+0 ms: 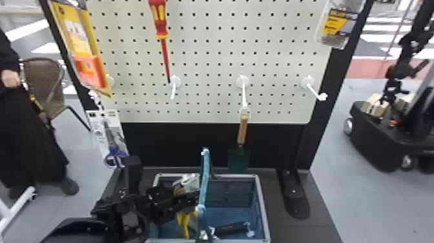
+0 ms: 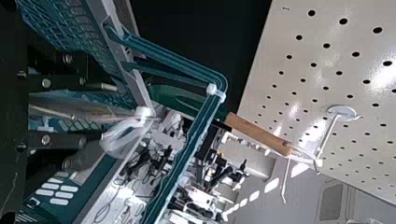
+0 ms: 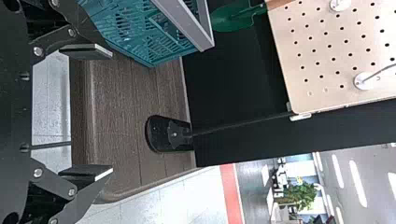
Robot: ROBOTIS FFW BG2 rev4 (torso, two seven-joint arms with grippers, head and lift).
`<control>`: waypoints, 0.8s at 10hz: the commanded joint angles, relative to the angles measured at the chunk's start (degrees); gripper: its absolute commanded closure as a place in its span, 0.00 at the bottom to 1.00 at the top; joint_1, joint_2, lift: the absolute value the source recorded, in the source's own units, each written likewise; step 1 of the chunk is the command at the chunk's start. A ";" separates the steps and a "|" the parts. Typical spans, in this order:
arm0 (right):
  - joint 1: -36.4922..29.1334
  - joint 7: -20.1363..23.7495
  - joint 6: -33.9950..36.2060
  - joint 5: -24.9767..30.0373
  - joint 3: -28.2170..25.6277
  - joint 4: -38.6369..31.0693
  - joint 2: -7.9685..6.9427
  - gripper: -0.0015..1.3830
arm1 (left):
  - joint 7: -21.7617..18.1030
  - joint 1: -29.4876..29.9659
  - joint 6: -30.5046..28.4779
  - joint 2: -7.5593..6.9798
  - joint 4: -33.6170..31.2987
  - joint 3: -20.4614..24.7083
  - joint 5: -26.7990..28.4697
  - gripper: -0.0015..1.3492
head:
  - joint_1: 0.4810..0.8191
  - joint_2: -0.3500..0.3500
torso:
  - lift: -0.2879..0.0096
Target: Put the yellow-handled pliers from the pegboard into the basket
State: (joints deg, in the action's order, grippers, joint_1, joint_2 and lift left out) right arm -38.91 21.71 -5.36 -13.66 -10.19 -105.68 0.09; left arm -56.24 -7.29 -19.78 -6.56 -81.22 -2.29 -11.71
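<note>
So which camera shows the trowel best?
The head view: the trowel hangs there whole, handle and blade. In the left wrist view, the basket handle crosses it; the right wrist view has the blade but cuts off most of the handle.

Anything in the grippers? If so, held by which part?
Left gripper has the yellow-handled pliers, apparently around the middle, yellow handles below its fingers; exact contact is hidden. Right gripper is open, holding nothing.
</note>
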 commanded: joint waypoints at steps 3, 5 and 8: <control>0.00 0.00 0.00 -0.05 0.09 0.00 -0.14 0.29 | 0.25 -0.31 3.43 0.06 0.00 1.06 0.28 0.13 | 0.20 0.50 | 0.63; 0.12 0.00 0.00 -0.05 0.26 0.14 -0.14 0.29 | 0.43 -0.31 4.05 0.06 0.00 1.15 0.28 0.14 | 0.20 0.50 | 0.63; 0.24 0.00 0.00 -0.05 0.26 0.14 -0.14 0.29 | 0.60 -0.44 4.58 0.06 0.00 1.33 0.28 0.14 | 0.20 0.50 | 0.63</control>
